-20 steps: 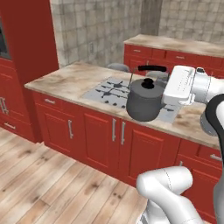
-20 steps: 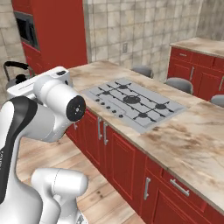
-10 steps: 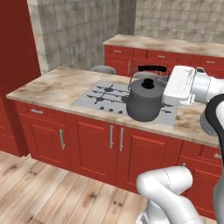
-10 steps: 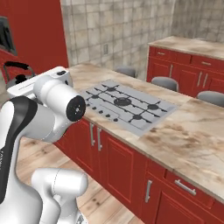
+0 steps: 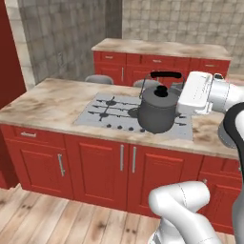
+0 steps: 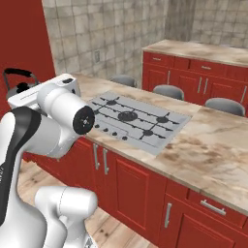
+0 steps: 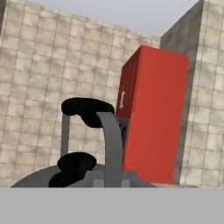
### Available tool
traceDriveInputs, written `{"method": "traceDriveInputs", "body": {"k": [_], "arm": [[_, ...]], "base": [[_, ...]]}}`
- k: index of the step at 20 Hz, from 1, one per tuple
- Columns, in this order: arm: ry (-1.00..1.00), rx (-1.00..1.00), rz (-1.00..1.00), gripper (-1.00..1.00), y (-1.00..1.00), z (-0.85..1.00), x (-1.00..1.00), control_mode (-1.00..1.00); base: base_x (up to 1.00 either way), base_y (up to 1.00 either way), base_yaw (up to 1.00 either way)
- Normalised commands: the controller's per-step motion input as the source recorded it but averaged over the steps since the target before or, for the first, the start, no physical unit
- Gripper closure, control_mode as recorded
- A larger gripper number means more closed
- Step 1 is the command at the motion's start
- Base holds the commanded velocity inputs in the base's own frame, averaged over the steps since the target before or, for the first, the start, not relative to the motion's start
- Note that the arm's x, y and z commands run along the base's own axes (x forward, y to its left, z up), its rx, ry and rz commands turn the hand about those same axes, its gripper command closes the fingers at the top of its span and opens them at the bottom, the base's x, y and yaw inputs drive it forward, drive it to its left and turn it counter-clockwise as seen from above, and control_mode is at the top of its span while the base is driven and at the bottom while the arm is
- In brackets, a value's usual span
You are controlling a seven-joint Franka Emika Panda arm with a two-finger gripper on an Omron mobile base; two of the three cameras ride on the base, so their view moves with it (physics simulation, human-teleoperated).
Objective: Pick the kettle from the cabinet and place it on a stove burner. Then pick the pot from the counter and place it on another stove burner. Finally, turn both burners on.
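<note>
The dark grey kettle (image 5: 156, 110) hangs in the air at about counter height, and my gripper (image 5: 180, 84) is shut on its black arched handle from the right. In the right base view the kettle (image 6: 18, 81) peeks out behind my forearm, well left of the cooktop. The hand view looks along the kettle (image 7: 87, 131), with its handle and lid knob close up. The stove burners (image 5: 112, 102) lie on the grey cooktop (image 5: 93, 119) with nothing on them; the same burners (image 6: 127, 116) appear in the right base view. The pot is out of view.
The cooktop sits in a long marbled island (image 5: 43, 102) with red doors below. Grey stools (image 6: 168, 91) stand behind it. A second marbled counter (image 5: 162, 47) with red drawers runs along the back wall. A tall red cabinet (image 7: 153, 118) stands against the tiled wall.
The whole picture has shifted: the base has moved, and the island and cooktop have slid across both views. The arm keeps the same pose with the kettle in its grip.
</note>
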Motion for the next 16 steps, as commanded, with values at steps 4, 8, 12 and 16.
{"method": "traceDriveInputs", "body": {"k": [4,8,12,16], "arm": [[0.00,0.00,0.00,1.00,0.00,0.00,0.00,1.00],[0.00,0.00,0.00,1.00,0.00,0.00,0.00,1.00],[0.00,0.00,0.00,1.00,0.00,0.00,0.00,1.00],[0.00,0.00,0.00,1.00,0.00,0.00,0.00,1.00]], "base": [[0.55,0.27,-0.30],[0.57,0.26,-0.30],[0.57,0.25,-0.29],[0.53,0.27,-0.30]]}}
